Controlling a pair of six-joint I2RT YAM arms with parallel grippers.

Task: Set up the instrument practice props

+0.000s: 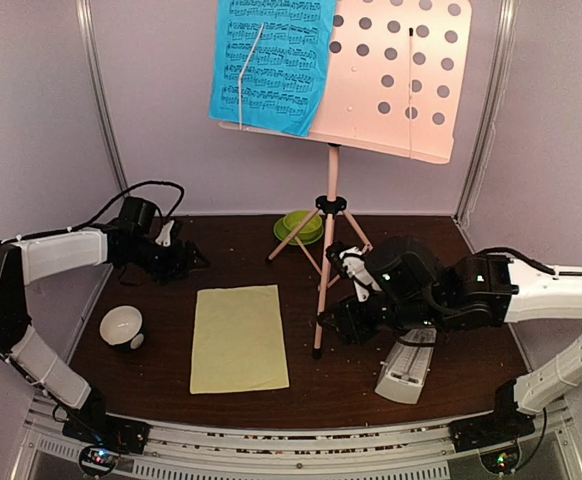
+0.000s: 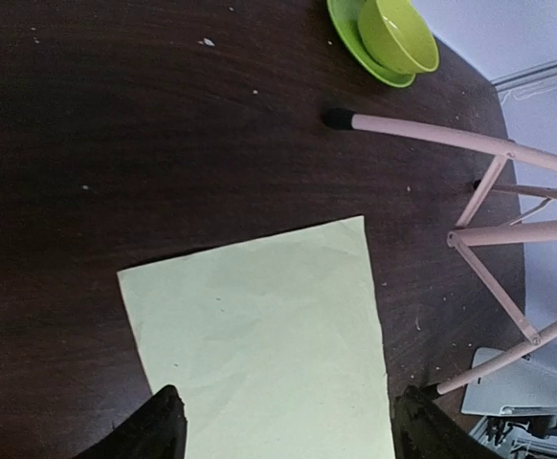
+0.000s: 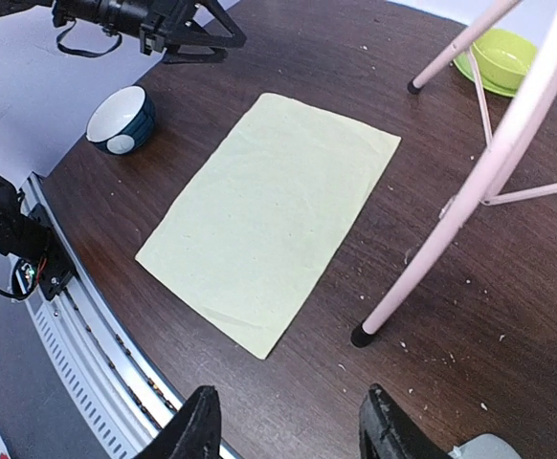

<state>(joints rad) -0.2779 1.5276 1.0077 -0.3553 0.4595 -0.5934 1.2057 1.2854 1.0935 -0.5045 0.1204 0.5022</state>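
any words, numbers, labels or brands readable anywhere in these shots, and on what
No word or number can be read in any view.
blue music sheet: printed staves of notes only; any title or text is too small to read.
white metronome: any scale or label is too blurred to read.
pale-yellow sheet: the side that shows looks blank.

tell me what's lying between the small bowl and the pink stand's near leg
The pale-yellow sheet lies flat between the small bowl and the pink stand's near leg, touching neither. The top external view shows it best; the right wrist view agrees.
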